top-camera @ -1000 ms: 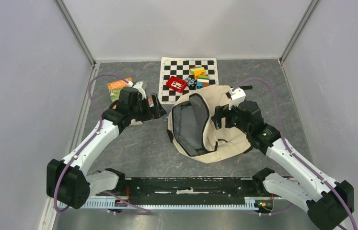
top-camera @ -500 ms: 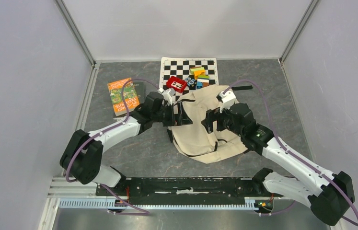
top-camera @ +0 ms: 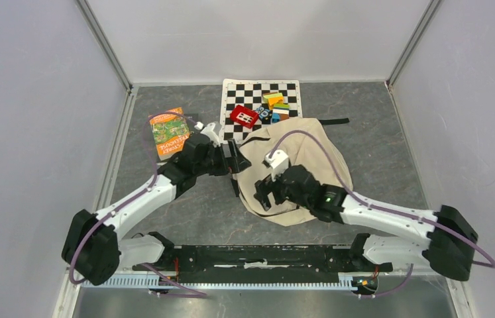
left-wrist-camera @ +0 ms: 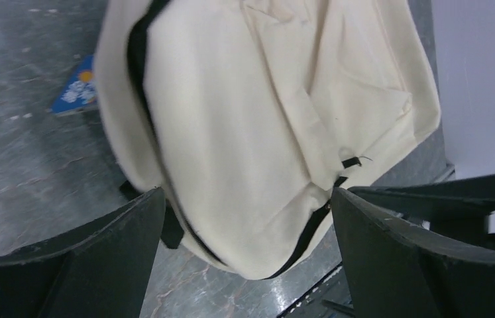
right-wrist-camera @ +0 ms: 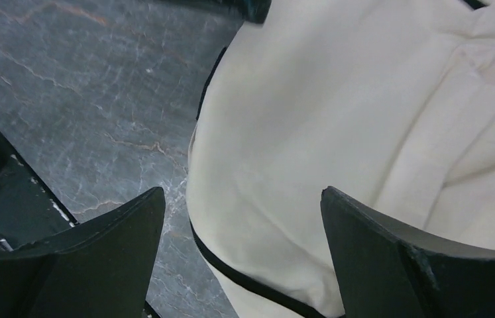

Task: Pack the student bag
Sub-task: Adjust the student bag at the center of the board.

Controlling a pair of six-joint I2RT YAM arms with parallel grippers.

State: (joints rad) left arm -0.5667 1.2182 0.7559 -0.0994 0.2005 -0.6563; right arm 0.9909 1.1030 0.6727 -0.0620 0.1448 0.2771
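We see the student bag (top-camera: 301, 156) lying flat on the grey table (top-camera: 185, 205), near its middle and just in front of the chequered mat (top-camera: 258, 93). Its cream outer fabric faces up, and a black strap (top-camera: 334, 121) trails from its far right corner. The left gripper (top-camera: 234, 158) sits at the bag's left edge. In its wrist view the left claw (left-wrist-camera: 244, 199) stands wide apart and holds nothing, with the cream fabric and black trim showing between its fingers (left-wrist-camera: 132, 232). We cannot tell whether they touch the cloth. The right gripper (top-camera: 262, 192) hangs over the near left part of the bag. Its claw (right-wrist-camera: 241, 199) is likewise spread and empty, framing the bag's rounded, black-piped edge and the bare table beside it. On the mat rest a red block (top-camera: 244, 116) and a cluster of coloured blocks (top-camera: 275, 104). An orange book (top-camera: 168, 131) lies to the left, apart from the bag. A blue card (left-wrist-camera: 75, 89) peeks out beside the bag in the left wrist view.
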